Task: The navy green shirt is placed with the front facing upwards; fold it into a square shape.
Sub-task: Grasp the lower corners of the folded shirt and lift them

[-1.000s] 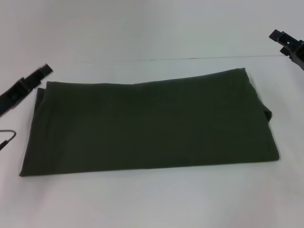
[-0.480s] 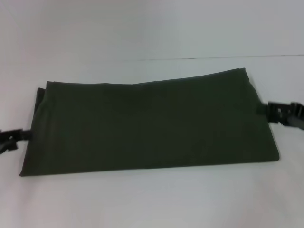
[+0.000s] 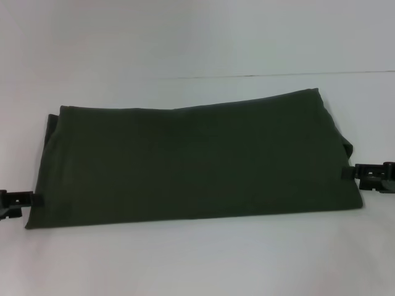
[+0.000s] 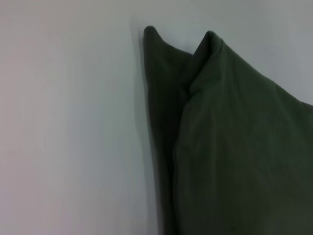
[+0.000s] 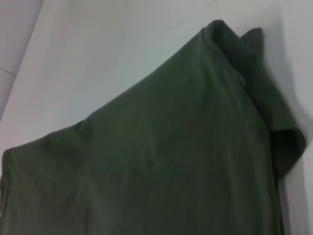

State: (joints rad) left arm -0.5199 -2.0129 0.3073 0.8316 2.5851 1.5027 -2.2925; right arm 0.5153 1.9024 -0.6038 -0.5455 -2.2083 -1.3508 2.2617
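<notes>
Head view, shirt: the navy green shirt (image 3: 191, 161) lies flat on the white table (image 3: 197, 265) as a long folded band running from 9 o'clock to 3 o'clock; no print or collar shows on the face turned up.
Head view, left gripper: the left gripper (image 3: 23, 200) sits low at the band's short end near 8 o'clock, its tip at the cloth edge; I cannot tell whether its fingers are apart or together.
Head view, right gripper: the right gripper (image 3: 361, 173) sits at the opposite short end near 3 o'clock, tip just at the hem; finger state cannot be told either.
Head view, step judged: the band looks ready for a crosswise fold to make a square, one end carried over the other.
Left wrist view, shirt edge: two layered corners (image 4: 208, 39) peak up side by side, the upper layer set slightly inside the lower; bare table beside them.
Left wrist view, handling: soft, light, limp cotton, likely to sag and slide layer over layer unless all plies are pinched together.
Right wrist view, shirt end: a loose flap (image 5: 288, 142) curls out from under the top layer at the end's edge.
Right wrist view, hold: best taken at the end corners, catching that stray flap within the pinch; no fragility, only risk of a skewed fold.
</notes>
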